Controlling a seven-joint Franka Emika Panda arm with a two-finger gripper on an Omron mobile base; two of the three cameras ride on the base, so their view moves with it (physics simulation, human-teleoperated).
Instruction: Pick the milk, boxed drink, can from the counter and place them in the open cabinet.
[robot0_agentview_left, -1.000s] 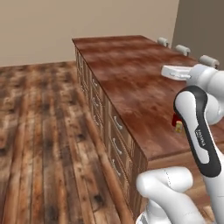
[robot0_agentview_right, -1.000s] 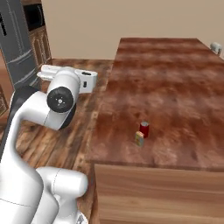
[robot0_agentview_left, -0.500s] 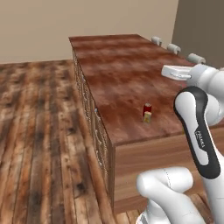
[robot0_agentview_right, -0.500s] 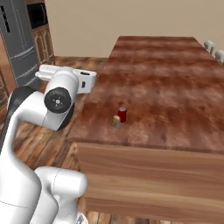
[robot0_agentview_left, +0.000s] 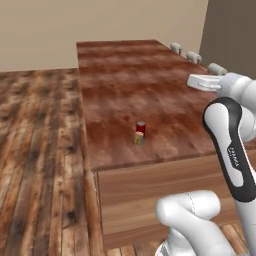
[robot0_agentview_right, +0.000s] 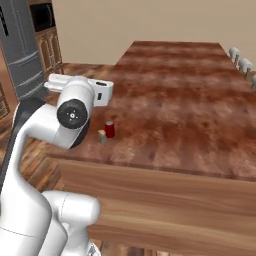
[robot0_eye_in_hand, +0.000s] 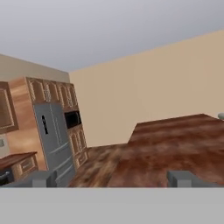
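While my base swings round the end of the counter (robot0_agentview_left: 165, 95), both base views have shifted as a whole: a second ago the left base view still showed the long side and its drawers, and now the short end faces me. That is the camera moving, not the things. It has brought the can (robot0_agentview_left: 141, 127) and the boxed drink (robot0_agentview_left: 138, 138) toward the middle of the left base view, just below centre. In the right base view they sit left of centre, the can (robot0_agentview_right: 109, 129) just beside the boxed drink (robot0_agentview_right: 102, 136), close to my upper arm. I cannot make out the milk.

My pincer (robot0_eye_in_hand: 111, 178) stands wide and holds nothing. In the hand view its two tips rise at the bottom, looking level across the counter (robot0_eye_in_hand: 175, 148) toward the far wall, with a grey fridge (robot0_eye_in_hand: 52, 140) at the left. An open cabinet I cannot pick out.

I judge that I am arriving within reach; nothing is picked up yet, and the next move calls for lowering the hand to the can or box
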